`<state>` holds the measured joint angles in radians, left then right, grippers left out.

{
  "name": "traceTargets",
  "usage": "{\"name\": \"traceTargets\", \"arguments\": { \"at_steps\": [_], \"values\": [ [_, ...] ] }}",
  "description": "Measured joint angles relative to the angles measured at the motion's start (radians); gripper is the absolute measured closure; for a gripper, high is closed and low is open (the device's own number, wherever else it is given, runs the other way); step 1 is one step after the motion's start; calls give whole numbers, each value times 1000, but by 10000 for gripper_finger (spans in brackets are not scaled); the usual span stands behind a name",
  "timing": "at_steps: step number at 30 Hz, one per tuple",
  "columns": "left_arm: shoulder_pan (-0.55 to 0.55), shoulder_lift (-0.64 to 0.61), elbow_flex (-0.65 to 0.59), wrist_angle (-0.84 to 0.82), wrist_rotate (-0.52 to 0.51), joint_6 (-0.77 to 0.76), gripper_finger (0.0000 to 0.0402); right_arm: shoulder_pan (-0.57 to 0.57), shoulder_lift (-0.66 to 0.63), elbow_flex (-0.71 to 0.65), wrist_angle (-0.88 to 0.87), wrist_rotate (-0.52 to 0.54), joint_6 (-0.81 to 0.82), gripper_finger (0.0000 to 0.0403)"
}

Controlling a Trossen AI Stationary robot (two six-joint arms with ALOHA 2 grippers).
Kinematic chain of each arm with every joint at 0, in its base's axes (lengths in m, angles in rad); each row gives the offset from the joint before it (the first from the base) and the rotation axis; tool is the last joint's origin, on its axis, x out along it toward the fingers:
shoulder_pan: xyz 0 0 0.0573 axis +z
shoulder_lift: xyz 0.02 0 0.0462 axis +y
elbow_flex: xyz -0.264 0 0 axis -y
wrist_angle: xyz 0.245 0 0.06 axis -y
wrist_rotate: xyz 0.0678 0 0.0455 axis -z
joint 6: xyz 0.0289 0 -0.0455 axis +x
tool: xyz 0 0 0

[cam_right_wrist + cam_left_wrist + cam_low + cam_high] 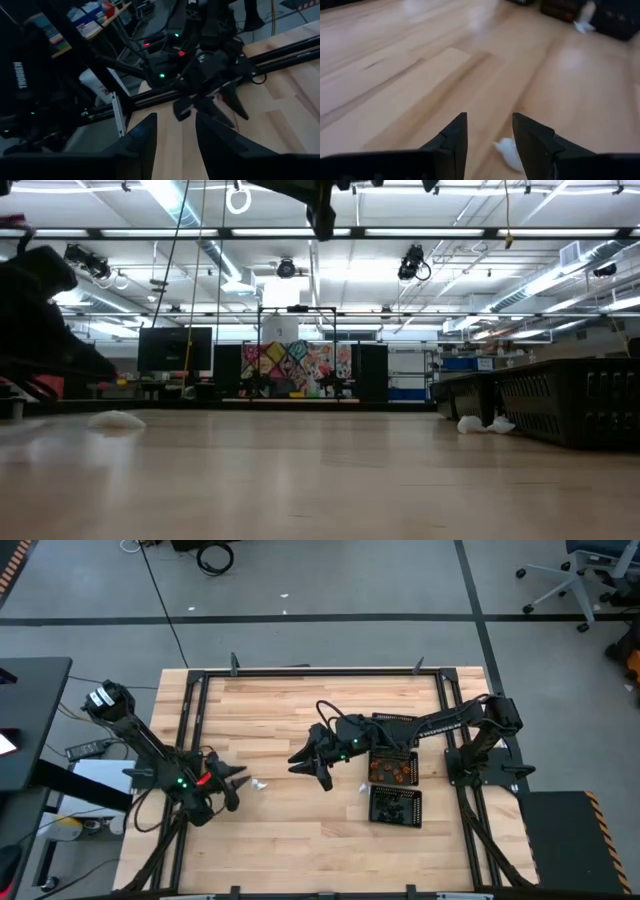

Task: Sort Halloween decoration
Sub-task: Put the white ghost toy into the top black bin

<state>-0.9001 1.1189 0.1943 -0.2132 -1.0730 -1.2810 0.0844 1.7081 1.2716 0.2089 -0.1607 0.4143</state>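
One white trinket (262,784) lies on the wooden table just ahead of my left gripper (238,788). In the left wrist view the same trinket (510,152) lies between the open fingers of my left gripper (490,120), close beside one finger; I see no touch. A second white trinket (365,788) lies by the trays and also shows far off as a trinket (582,25). Orange trinkets (392,770) fill one black mesh tray, and black trinkets (395,806) fill another. My right gripper (308,772) hangs open above mid-table, raised off the wood (320,210).
Three square black mesh trays (410,754) (416,818) sit side by side on the table's right half, one partly under the right arm's forearm. A black frame rail (320,670) runs round the table's edges. Bare wood (270,720) spreads between the two arms.
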Motion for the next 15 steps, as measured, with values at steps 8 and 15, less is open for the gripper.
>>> {"name": "traceTargets", "arguments": {
  "at_steps": [8, 15],
  "values": [
    [-3, 0, -145, 324, -14, 35, 218, -17, 0, 0, 3, -24, 5, 263],
    [0, 18, -151, 367, 19, 193, 146, -17, 0, 0, 7, -20, 13, 263]
  ]
}}
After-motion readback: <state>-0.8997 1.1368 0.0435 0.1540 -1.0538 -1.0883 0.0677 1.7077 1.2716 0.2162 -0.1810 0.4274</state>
